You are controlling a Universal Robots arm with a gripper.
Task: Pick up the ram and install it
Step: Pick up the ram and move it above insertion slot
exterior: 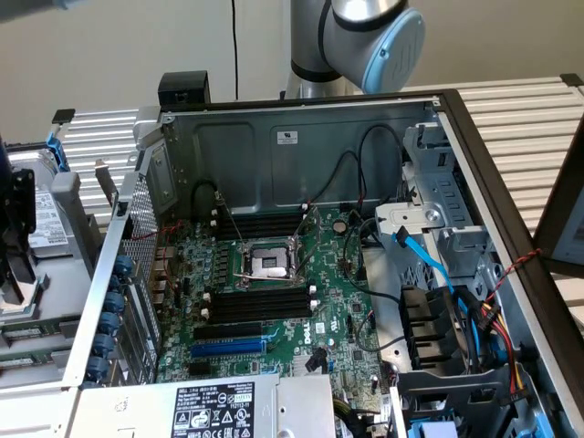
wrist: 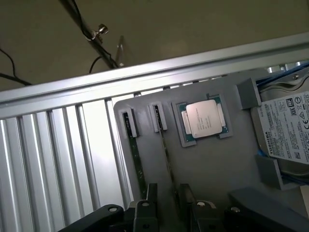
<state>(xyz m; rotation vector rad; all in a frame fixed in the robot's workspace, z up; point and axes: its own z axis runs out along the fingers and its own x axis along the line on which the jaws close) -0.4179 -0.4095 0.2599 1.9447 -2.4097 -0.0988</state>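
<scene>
Gripper [wrist: 169,205] partly open, over ram [wrist: 165,145] standing on edge in gray tray [wrist: 212,164]. 2nd stick [wrist: 136,159] just beside it, CPU [wrist: 203,118] near.

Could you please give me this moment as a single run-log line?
gripper: open, empty, over grey tray | ram: on edge in tray, not yet picked | CPU: in tray

Black cables [exterior: 361,173] beside upper slots [exterior: 260,224]; lower slots [exterior: 260,301] unobstructed above.

Soft even light on motherboard [exterior: 301,351]; bright glare on aluminium slats [wrist: 99,140].
</scene>
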